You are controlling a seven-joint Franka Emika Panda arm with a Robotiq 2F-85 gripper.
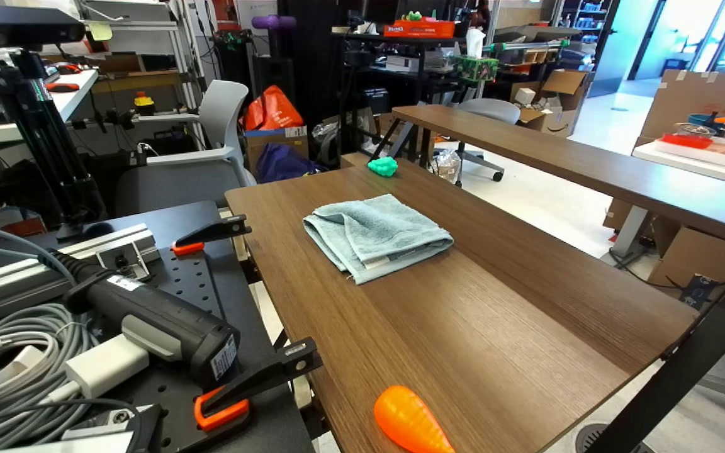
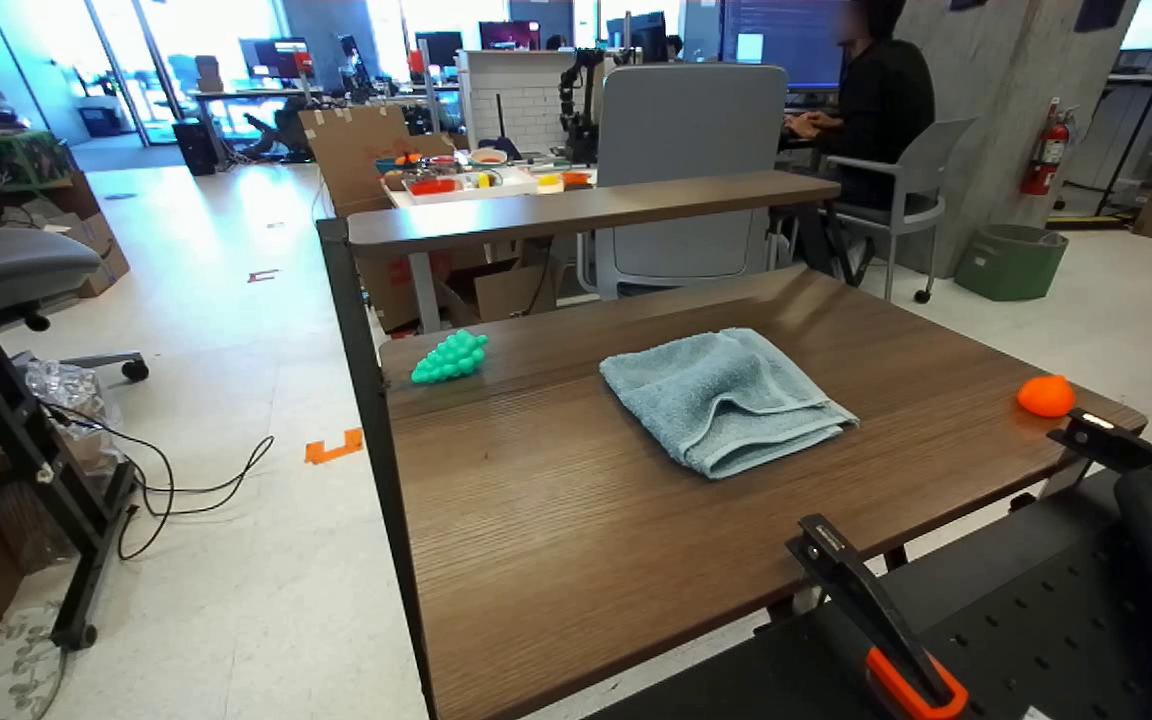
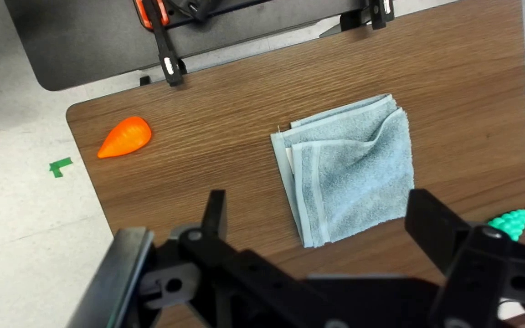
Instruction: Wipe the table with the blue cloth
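Observation:
The blue cloth (image 3: 358, 177) is a pale blue-grey, rumpled, roughly square fold of towel. It lies on the dark brown wood-grain table (image 3: 198, 136). The cloth also shows whole in both exterior views (image 1: 378, 236) (image 2: 721, 400), near the middle of the table (image 1: 494, 352) (image 2: 576, 560). My gripper (image 3: 317, 193) shows only in the wrist view, along the bottom. Its fingers are wide apart with nothing between them. It appears to be above the table, with the cloth beyond and partly between the fingertips in the picture. The gripper is out of view in both exterior views.
An orange carrot-shaped object (image 3: 128, 135) lies near one table end. A small teal bumpy object (image 3: 511, 224) lies near the opposite end, partly behind a finger. A black bench (image 1: 192, 289) with clamps (image 1: 274, 371) (image 1: 214, 233) runs along one long side. A dark post (image 2: 366, 440) stands by the table.

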